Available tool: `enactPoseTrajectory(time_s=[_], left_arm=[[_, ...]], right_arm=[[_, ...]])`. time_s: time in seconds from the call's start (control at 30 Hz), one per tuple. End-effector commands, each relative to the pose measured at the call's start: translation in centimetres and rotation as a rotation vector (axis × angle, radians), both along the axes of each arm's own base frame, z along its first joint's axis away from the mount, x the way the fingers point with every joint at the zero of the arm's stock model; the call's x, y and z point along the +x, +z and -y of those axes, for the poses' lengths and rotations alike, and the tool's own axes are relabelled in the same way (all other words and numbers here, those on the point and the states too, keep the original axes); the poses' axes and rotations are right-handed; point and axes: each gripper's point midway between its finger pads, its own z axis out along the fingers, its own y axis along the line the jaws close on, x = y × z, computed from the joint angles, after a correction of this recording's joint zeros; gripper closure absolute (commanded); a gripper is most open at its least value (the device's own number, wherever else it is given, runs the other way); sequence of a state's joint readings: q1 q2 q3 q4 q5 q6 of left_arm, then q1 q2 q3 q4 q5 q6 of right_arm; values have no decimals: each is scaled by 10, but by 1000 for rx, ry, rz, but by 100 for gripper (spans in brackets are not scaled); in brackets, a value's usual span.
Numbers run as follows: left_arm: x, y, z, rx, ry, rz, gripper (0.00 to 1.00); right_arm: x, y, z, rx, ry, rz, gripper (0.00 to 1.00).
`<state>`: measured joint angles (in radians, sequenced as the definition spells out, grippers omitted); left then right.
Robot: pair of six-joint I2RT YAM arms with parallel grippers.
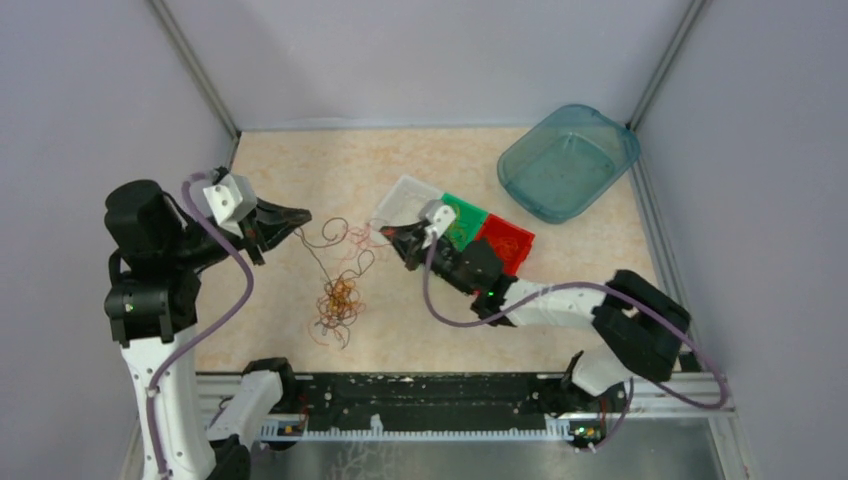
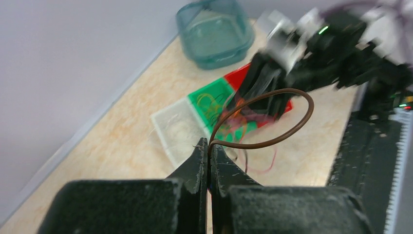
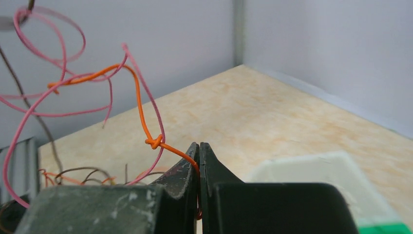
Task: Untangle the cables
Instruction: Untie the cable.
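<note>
Overhead view of a beige table [image 1: 290, 160]. Left of its centre lies a loose heap of cables [image 1: 338, 298], orange, red and brown, with thin strands leading from it towards both grippers. At ten o'clock from the heap, the left gripper [image 1: 298, 217] is pinched closed on a brown cable [image 2: 287, 136] that loops out past its tips. At one o'clock, the right gripper [image 1: 390, 233] is clamped on an orange cable [image 3: 139, 97], knotted just beyond its tips and twined with a pink cable [image 3: 63, 48]. Just beyond it sits a tray [image 1: 405, 195] with white, green and red compartments. Farther off, at two o'clock, stands a teal tub [image 1: 568, 160].
</note>
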<state>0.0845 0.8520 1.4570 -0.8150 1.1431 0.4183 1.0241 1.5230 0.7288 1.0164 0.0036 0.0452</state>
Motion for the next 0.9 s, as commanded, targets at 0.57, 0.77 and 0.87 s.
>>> enactPoseTrajectory(time_s=[0.57, 0.77, 0.87], left_arm=[[145, -152, -150, 435, 825, 50, 100], [146, -211, -166, 610, 820, 33, 100], [147, -227, -174, 674, 822, 35, 100]], right_arm=[[-5, 114, 220, 245, -484, 47, 100], [-21, 174, 247, 310, -504, 116, 100], [-27, 206, 260, 351, -528, 160, 100]])
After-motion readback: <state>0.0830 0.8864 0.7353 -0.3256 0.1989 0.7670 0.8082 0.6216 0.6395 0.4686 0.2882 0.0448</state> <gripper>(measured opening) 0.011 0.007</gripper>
